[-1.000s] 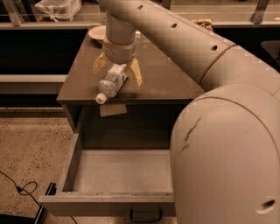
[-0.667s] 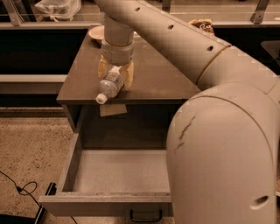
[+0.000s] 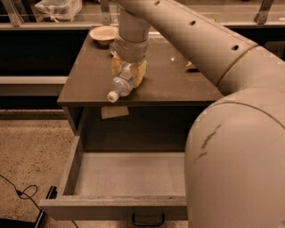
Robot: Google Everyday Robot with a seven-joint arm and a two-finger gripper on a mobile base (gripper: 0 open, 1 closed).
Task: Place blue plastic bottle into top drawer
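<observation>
The blue plastic bottle (image 3: 120, 86) lies tilted on the dark cabinet top (image 3: 173, 84), its white cap pointing to the front left edge. My gripper (image 3: 128, 71) reaches down from above and its tan fingers (image 3: 138, 72) are shut on either side of the bottle's body. The top drawer (image 3: 129, 173) is pulled open below, with a pale grey floor and nothing in it. Its dark loop handle (image 3: 148, 220) shows at the bottom edge. My arm hides the drawer's right part.
A pale bowl (image 3: 103, 34) stands at the back left of the cabinet top. A clear plastic bag (image 3: 58, 9) lies on the shelf behind. A black cable (image 3: 22, 193) runs on the speckled floor at the left. A paper tag (image 3: 114, 111) hangs under the top's front edge.
The gripper's fingers have closed in from a wide spread onto the bottle. The bottle stays in about the same place on the cabinet top.
</observation>
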